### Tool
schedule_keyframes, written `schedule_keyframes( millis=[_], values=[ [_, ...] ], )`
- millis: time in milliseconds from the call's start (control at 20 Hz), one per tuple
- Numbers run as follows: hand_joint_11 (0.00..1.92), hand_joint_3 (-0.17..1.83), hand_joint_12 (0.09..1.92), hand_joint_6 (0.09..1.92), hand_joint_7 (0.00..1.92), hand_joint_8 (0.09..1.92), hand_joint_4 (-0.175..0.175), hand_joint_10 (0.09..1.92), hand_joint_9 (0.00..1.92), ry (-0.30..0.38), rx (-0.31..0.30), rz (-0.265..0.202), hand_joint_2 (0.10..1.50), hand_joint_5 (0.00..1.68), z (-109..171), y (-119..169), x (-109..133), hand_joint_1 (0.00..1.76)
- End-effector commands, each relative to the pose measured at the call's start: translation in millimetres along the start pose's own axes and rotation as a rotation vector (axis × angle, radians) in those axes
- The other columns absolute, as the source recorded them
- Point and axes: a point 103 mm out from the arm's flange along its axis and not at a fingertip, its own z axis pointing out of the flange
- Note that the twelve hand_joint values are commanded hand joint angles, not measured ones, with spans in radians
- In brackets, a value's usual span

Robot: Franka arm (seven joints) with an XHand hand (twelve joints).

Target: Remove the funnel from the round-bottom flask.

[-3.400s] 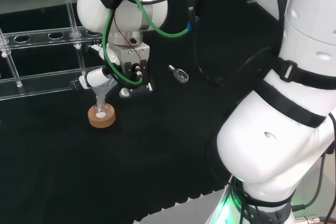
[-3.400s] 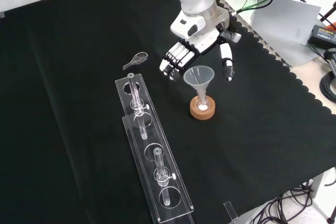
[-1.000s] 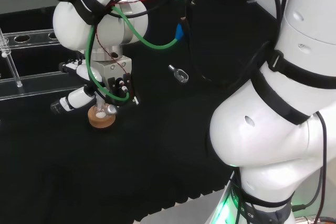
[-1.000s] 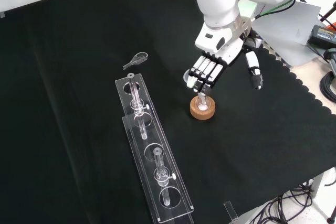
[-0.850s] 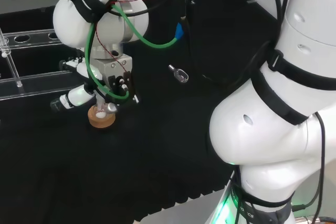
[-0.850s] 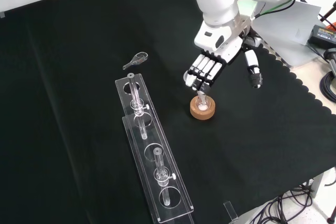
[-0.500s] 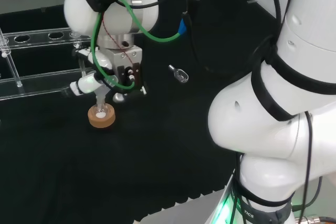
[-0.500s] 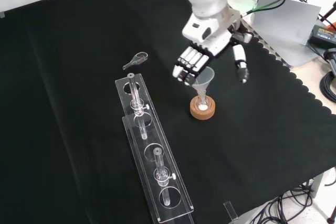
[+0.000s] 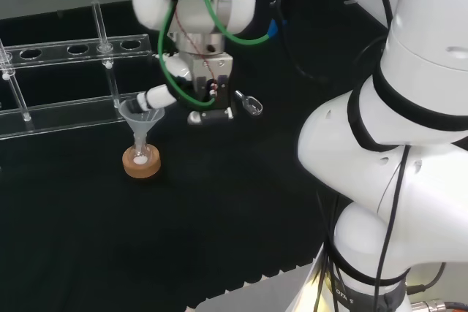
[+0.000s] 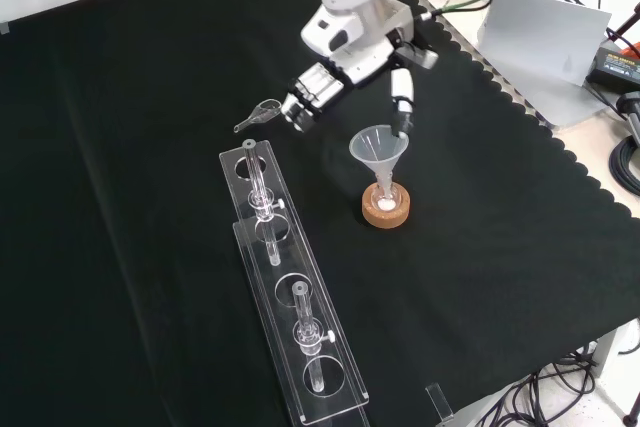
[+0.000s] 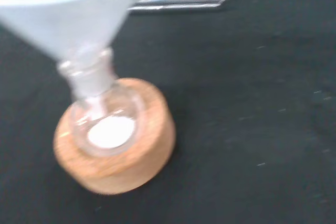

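White rounded arm links (image 9: pixel 409 63), green cables, black-and-white fingers (image 10: pixel 309 97)

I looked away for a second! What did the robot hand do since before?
The robot hand had moved over the funnel, then sideways toward the spoon, open, holding nothing. The funnel stayed in the flask on its cork ring; the tube rack did not move.

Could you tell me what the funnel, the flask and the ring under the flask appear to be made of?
The funnel looks like clear glass or plastic with a slightly cloudy finish: the cloth shows through its cone. The round-bottom flask is clear and glossy, probably glass, with white powder visible through its wall. The ring stand looks like cork: tan, matte and grainy.
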Motion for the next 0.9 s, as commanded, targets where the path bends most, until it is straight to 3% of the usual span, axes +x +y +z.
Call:
schedule_keyframes(
  millis=[50,900],
  values=[
    [0.0,0.03,0.5,0.09,0.04,0.09,0.0,0.09,0.0,-0.018,0.038,-0.067,0.68,0.0,16.9,-12.0,24.9,0.36],
    [0.0,0.02,0.5,0.09,0.05,0.09,0.0,0.09,0.0,-0.007,0.036,-0.067,0.69,0.0,11.3,-9.1,16.0,0.35]
  ],
)
